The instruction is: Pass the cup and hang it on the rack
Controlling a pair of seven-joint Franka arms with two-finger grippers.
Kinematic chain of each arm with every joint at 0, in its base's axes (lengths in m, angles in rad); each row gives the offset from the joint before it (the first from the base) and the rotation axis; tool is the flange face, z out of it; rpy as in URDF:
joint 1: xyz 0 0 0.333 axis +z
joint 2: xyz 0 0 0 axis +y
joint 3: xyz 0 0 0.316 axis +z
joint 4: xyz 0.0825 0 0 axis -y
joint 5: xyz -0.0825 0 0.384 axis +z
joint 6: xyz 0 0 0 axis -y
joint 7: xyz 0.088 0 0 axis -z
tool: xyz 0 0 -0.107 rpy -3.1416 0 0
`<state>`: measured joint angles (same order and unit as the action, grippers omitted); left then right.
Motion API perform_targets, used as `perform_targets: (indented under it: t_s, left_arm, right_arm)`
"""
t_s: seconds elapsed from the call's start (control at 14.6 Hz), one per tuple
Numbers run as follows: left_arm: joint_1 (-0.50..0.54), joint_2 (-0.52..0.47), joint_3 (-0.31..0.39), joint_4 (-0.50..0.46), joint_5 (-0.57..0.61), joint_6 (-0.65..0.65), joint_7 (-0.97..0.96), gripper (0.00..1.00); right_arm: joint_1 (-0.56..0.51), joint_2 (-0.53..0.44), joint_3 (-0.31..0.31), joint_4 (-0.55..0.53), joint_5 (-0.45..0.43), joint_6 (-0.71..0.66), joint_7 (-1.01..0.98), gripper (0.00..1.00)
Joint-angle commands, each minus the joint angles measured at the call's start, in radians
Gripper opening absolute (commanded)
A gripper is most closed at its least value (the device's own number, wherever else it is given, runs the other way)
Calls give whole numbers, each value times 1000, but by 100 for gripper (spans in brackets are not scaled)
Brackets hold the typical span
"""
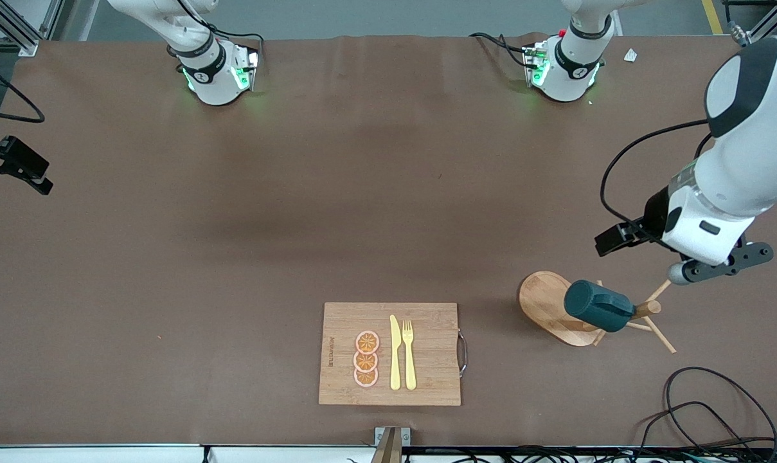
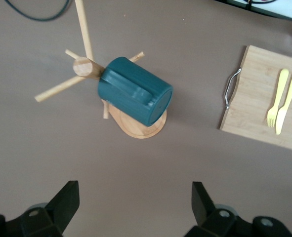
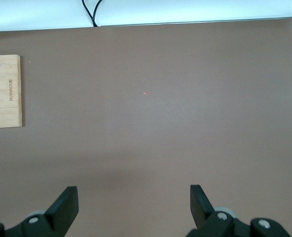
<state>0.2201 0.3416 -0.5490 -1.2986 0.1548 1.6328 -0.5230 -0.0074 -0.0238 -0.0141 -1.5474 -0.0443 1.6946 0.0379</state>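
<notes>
Cup (image 1: pixel 598 305) hangs tipped on a peg of the rack (image 1: pixel 545 302); hanging step judged complete. Left gripper (image 2: pixel 135 207), jaws apart and empty, is above the rack. Right gripper (image 3: pixel 134 207), likewise apart, waits over bare table. Next: left arm withdraws without touching the pegs.

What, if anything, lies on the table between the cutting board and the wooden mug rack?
Nothing: the front view shows only bare brown table between the cutting board and the rack, where the cup hangs; the left wrist view agrees.
</notes>
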Motion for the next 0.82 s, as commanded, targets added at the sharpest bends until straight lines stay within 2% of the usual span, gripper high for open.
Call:
perform_targets:
  t_s: [0.0,0.07,0.14,0.27,0.48,0.55,0.75]
  left_arm:
    - [-7,-78,6,-17,19,-33,60,100]
    - [-14,-101,30,-21,19,-59,95,100]
    - [-43,-136,90,-24,8,-91,154,100]
    - [-135,-215,252,-47,-15,-142,301,100]
    - [-200,-312,419,-117,-122,-203,418,100]
    - [-235,-343,463,-157,-127,-203,432,100]
    - [-274,-398,486,-235,-129,-194,437,100]
  right_arm:
    - [-17,-11,11,-13,17,10,-15,100]
    - [-17,-11,11,-13,17,10,-15,100]
    - [-17,-11,11,-13,17,10,-15,100]
    - [-17,-11,11,-13,17,10,-13,100]
    - [-19,-11,11,-13,17,10,-13,100]
    - [-19,-11,11,-13,21,10,-15,100]
    - [-19,-11,11,-13,21,10,-13,100]
